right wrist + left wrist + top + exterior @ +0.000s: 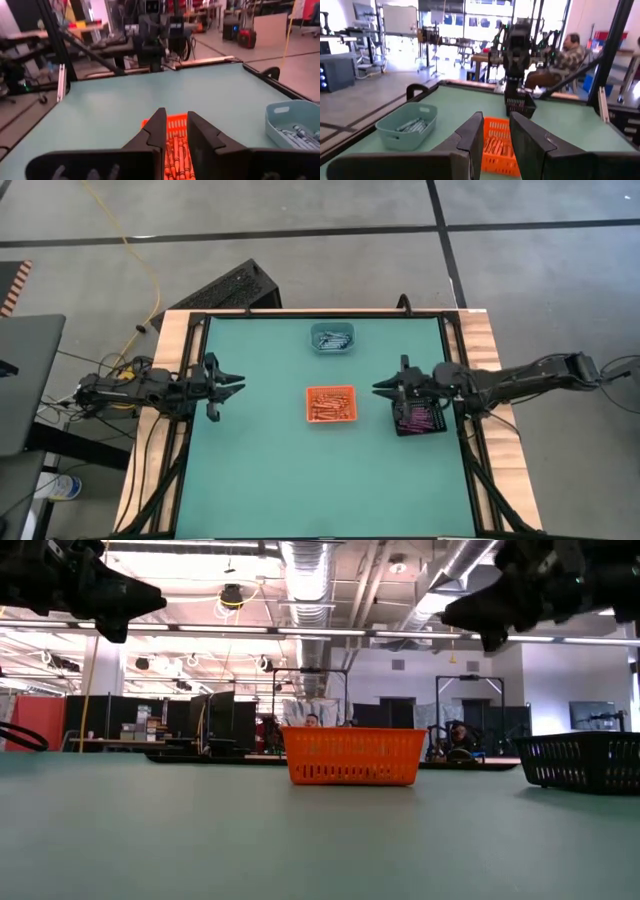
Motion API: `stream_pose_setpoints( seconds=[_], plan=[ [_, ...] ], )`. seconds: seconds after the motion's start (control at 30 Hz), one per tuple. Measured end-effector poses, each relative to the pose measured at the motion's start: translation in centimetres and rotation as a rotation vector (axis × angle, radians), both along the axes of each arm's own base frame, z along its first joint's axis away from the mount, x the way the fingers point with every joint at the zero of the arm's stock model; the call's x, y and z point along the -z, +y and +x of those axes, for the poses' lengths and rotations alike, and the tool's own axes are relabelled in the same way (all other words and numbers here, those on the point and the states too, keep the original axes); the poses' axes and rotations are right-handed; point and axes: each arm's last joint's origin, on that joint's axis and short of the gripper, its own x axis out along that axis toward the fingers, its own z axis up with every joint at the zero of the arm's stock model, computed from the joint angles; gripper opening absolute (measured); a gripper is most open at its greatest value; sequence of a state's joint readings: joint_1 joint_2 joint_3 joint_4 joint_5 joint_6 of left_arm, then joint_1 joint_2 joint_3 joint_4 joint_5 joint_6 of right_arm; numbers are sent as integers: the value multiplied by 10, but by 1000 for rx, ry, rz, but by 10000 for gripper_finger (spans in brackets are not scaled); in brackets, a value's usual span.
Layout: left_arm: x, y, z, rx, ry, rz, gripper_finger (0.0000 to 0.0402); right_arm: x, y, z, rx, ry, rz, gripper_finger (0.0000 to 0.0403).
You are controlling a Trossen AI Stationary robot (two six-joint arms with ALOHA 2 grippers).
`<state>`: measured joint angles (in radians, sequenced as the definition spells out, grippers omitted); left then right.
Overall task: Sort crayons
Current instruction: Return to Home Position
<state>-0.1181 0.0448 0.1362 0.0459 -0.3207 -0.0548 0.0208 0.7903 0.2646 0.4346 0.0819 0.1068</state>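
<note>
Crayons [330, 406] in orange-red are seen in the square orange mesh tray [330, 388] at the middle of the green-topped table [260, 470]. Blue-grey ones are held in the teal plastic tray [312, 338] near the far edge, and purple ones in the black mesh tray [420, 433] beneath the right arm. Their wrapper print is too small to be read. The left gripper [240, 386] and right gripper [377, 389] are held above the mat, fingers slightly parted, nothing pinched. Ceiling ducts [310, 565] are seen beyond. A seated person [568, 52] is partly hidden by dark bars.

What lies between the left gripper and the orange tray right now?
Nothing. In the high view, only bare green mat separates the open left gripper from the orange tray. The left wrist view shows the same.
</note>
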Motion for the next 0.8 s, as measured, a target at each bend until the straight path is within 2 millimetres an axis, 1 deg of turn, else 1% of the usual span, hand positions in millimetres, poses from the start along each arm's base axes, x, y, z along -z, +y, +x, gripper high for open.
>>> stream_pose_setpoints(
  seconds=[0.13,0.23,0.3,0.47,0.57,0.67,0.8],
  plan=[
    [15,-1,5,0,-61,-15,83,20,-1,-12,8,-69,27,70],
    [23,-1,7,-5,-76,-21,83,30,-1,-18,10,-76,29,70],
    [24,-1,7,-5,-69,-34,83,34,-1,-22,12,-70,29,70],
    [26,0,7,-18,-53,-45,83,33,-4,-34,35,-59,27,70],
    [27,0,8,-19,-45,-50,83,35,-6,-42,83,-31,23,70],
    [29,0,8,-19,-28,-63,83,42,-7,-50,118,-88,17,70],
    [31,0,8,-24,-11,-66,83,43,-9,-55,147,-87,12,70]
  ],
)
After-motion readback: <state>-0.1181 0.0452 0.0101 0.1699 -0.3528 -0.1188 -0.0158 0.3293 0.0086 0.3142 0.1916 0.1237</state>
